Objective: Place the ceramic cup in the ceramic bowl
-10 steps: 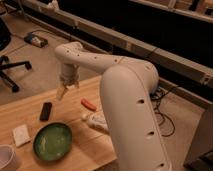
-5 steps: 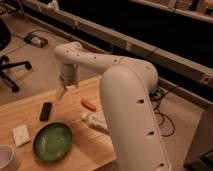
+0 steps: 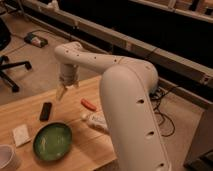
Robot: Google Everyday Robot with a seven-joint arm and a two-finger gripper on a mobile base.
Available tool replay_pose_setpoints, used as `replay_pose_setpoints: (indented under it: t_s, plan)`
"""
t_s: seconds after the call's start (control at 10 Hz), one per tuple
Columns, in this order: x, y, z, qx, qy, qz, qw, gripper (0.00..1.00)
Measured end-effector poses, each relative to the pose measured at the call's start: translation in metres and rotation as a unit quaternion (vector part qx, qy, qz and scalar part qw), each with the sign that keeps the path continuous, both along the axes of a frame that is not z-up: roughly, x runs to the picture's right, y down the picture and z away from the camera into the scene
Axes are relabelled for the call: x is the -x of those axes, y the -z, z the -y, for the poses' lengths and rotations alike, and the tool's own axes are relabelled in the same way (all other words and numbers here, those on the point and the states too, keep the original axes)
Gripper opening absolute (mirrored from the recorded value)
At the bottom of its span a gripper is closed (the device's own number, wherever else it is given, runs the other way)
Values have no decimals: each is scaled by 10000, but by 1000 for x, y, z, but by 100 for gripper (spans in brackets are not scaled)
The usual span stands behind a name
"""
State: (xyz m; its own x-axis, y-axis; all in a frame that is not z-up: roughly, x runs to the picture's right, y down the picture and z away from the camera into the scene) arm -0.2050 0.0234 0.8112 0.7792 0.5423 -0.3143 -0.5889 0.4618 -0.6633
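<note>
The white ceramic cup [image 3: 7,157] stands at the table's front left corner, partly cut by the frame edge. The green ceramic bowl [image 3: 52,141] sits on the wooden table [image 3: 30,107] just right of the cup, empty. My gripper [image 3: 62,92] hangs from the white arm above the table's far edge, well behind the bowl and cup, pointing down. It holds nothing that I can see.
A black remote-like object [image 3: 45,111] lies behind the bowl. A flat white packet [image 3: 21,134] lies left of the bowl. A small orange object [image 3: 88,104] and a white bottle-like object [image 3: 95,120] lie right of the bowl. An office chair [image 3: 7,60] stands at the far left.
</note>
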Motion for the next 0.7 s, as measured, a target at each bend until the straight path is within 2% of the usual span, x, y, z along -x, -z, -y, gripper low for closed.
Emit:
replay_pose_setpoints:
  t_s: [0.3,0.6,0.7]
  plan:
    - [-1,0,-1,-4,9,-11,10000,80]
    - [-2,-15,4,-498,-89,-137,9986,80]
    - [-2,-16,4,-522,-104,-142,9985,80]
